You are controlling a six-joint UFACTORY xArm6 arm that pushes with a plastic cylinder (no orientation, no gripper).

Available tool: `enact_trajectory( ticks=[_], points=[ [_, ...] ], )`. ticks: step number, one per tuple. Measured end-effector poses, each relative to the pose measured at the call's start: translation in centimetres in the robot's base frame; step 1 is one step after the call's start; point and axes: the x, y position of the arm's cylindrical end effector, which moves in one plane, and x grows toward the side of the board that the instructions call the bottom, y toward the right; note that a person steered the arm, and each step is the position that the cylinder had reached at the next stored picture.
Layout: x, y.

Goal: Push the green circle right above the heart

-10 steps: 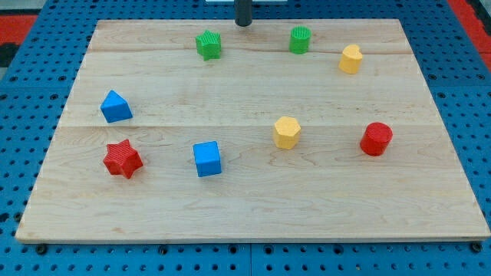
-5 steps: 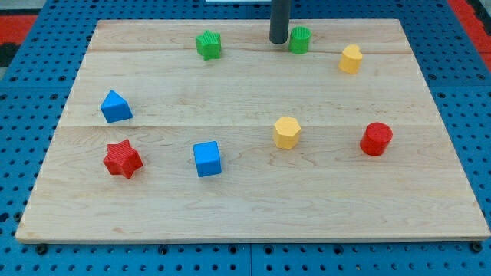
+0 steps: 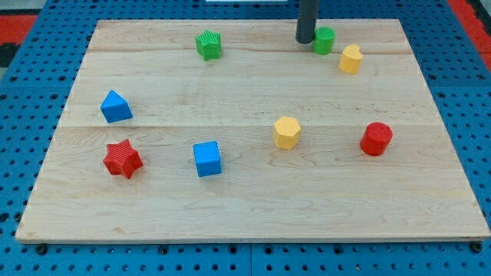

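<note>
The green circle [image 3: 324, 40] is a small green cylinder near the view's top, right of centre. My tip [image 3: 305, 40] touches its left side. The yellow heart [image 3: 350, 59] lies just right of and below the green circle, a small gap between them. The dark rod rises from my tip out of the view's top edge.
On the wooden board [image 3: 253, 207] also lie a green star [image 3: 208, 44] at the top left, a blue triangle [image 3: 115, 106], a red star [image 3: 122, 159], a blue cube [image 3: 207, 159], a yellow hexagon [image 3: 286, 132] and a red cylinder [image 3: 376, 139].
My tip has moved right along the top of the board, reached the green circle's left side and pushed it right, closer to the yellow heart.
</note>
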Motion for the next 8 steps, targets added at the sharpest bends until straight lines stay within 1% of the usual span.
enact_trajectory(
  ticks=[1,4,5,8],
  points=[
    [0.0,0.8],
    [0.5,0.5],
    [1.9,0.8],
    [0.7,0.8]
  ],
)
